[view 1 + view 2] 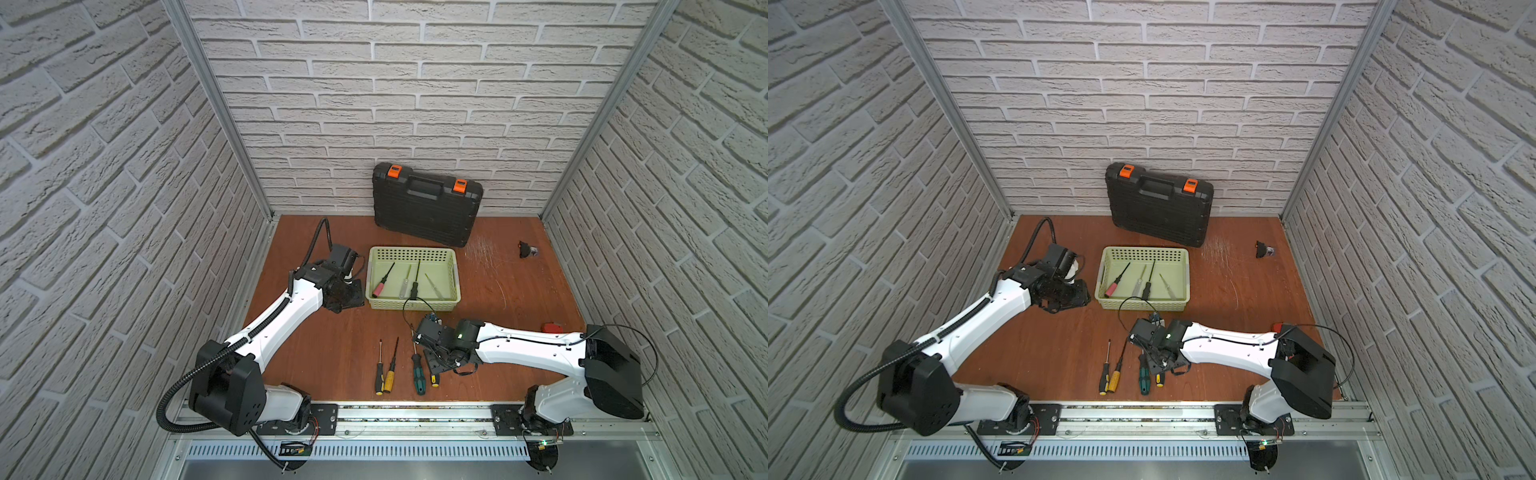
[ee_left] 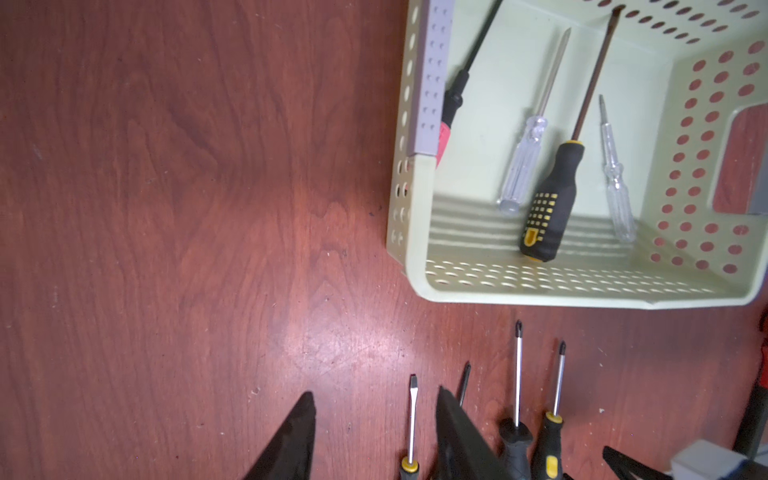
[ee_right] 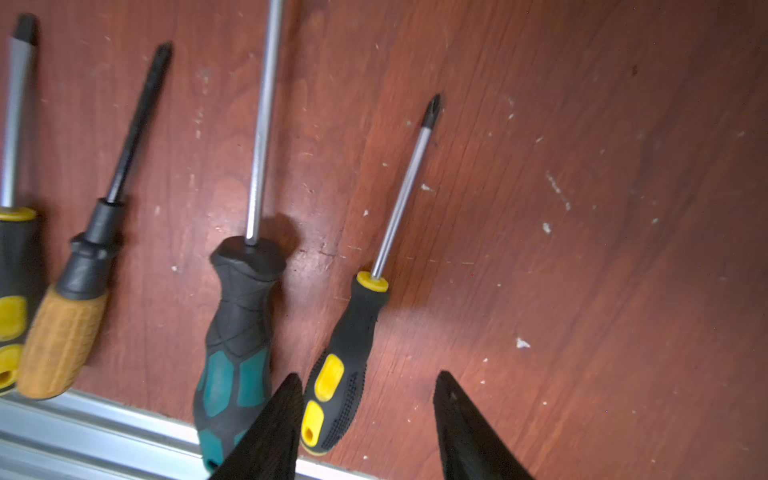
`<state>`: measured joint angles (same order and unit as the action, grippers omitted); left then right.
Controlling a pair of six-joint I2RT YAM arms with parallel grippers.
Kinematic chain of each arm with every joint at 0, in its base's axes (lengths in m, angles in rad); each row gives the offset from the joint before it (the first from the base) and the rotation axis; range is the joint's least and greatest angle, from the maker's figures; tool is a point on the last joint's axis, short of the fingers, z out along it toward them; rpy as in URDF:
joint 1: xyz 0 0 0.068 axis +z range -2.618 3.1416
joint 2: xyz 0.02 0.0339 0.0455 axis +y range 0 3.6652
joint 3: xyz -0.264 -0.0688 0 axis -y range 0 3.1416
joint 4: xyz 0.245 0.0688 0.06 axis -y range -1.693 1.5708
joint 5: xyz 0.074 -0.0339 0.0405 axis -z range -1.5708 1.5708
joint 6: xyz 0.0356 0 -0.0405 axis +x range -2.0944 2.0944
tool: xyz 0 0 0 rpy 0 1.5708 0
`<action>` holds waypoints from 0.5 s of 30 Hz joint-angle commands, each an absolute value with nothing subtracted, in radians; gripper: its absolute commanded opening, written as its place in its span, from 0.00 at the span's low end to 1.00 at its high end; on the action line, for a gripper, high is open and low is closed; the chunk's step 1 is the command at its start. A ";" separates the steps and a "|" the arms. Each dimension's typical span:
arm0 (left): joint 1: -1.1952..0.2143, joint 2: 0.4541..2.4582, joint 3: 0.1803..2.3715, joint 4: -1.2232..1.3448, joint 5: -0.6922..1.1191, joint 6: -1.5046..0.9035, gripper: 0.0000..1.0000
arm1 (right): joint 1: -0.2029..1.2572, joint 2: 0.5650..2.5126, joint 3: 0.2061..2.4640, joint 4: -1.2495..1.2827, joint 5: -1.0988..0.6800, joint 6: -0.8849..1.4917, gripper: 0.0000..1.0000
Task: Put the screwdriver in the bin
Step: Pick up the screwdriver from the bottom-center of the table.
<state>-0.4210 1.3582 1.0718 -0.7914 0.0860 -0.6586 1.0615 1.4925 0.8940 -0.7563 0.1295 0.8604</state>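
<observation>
Right claw [image 3: 368, 376] open, empty, poised over black-yellow screwdriver [image 3: 353, 353] on bench [image 3: 582, 249] by front rail [image 3: 104, 419], apart from bin [image 1: 411, 304] | left claw [image 2: 376, 392] open, empty | risk: finger crowds green-handled screwdriver [image 3: 237, 353]; closing could snag both or roll the handle free

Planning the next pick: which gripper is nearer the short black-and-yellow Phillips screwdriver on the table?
Right. The right gripper hovers over that screwdriver; the left gripper is off beside the pale green perforated bin.
</observation>
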 commanded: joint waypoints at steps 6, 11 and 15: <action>-0.399 1.356 1.064 -0.786 0.071 -0.643 0.48 | 1.072 1.553 0.893 -0.682 0.092 0.881 0.53; -0.390 1.341 1.051 -0.796 0.064 -0.635 0.48 | 1.072 1.566 0.871 -0.670 0.092 0.896 0.50; -0.380 1.338 1.035 -0.784 0.067 -0.640 0.48 | 1.072 1.585 0.862 -0.659 0.076 0.897 0.46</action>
<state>-0.3923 1.3567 1.0523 -0.7883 0.0818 -0.6479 1.0649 1.5696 0.8719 -0.6769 0.0841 0.8841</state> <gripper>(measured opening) 0.483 0.460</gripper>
